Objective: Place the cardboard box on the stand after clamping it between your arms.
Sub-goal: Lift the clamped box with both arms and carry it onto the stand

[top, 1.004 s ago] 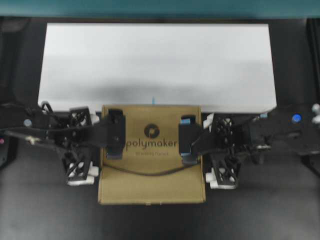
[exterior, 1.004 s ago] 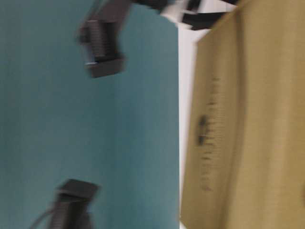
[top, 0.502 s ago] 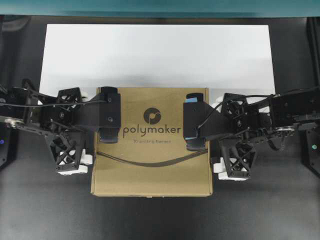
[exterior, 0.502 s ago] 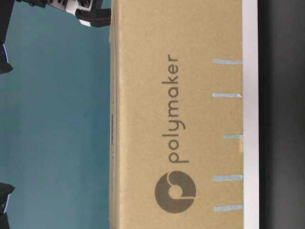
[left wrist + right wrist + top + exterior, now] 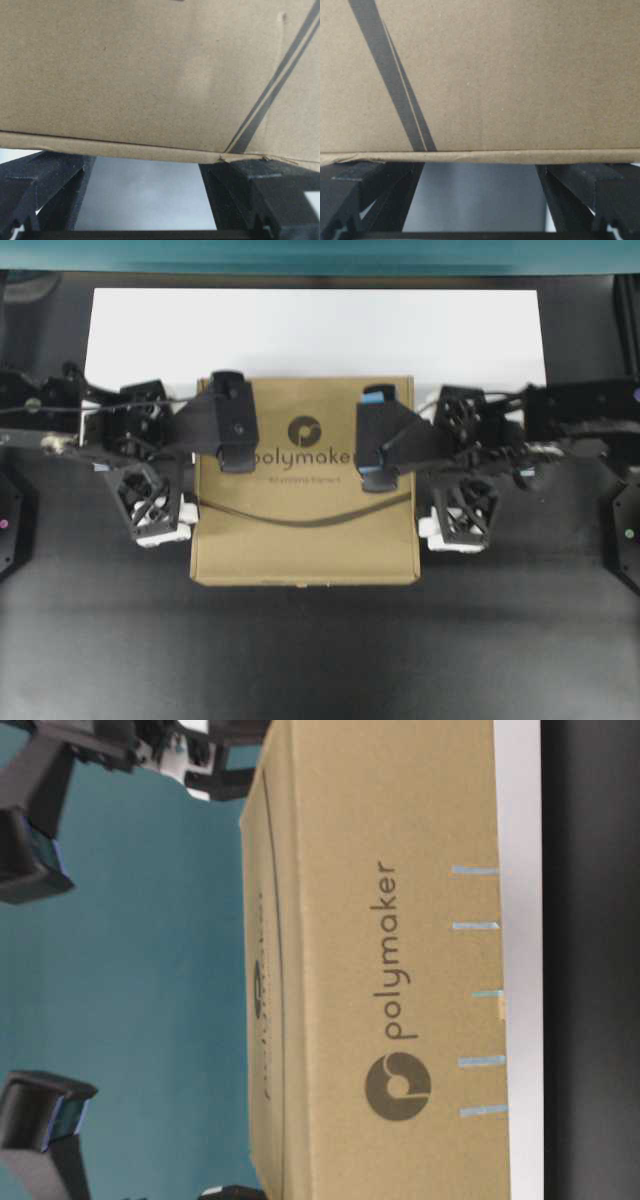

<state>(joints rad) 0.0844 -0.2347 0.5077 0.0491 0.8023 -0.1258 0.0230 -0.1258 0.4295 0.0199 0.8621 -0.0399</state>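
Cardboard box (image 5: 305, 530) sits clamped between both arms, its far part over the white stand (image 5: 320, 330). Left gripper (image 5: 232, 424) and right gripper (image 5: 377, 438) have jaws spread wide, pressed against opposite box sides.

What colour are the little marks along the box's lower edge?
Light blue, short dashes on the brown cardboard box; clearest in the table-level view.

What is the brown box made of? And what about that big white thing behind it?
The cardboard box looks like plain brown cardboard: matte, slightly grainy in the wrist views, with folded edges and dark printing. The stand looks smooth, flat and white, maybe painted board or plastic; the pictures cannot settle which. Small light-blue marks show on the box's front in the table-level view.
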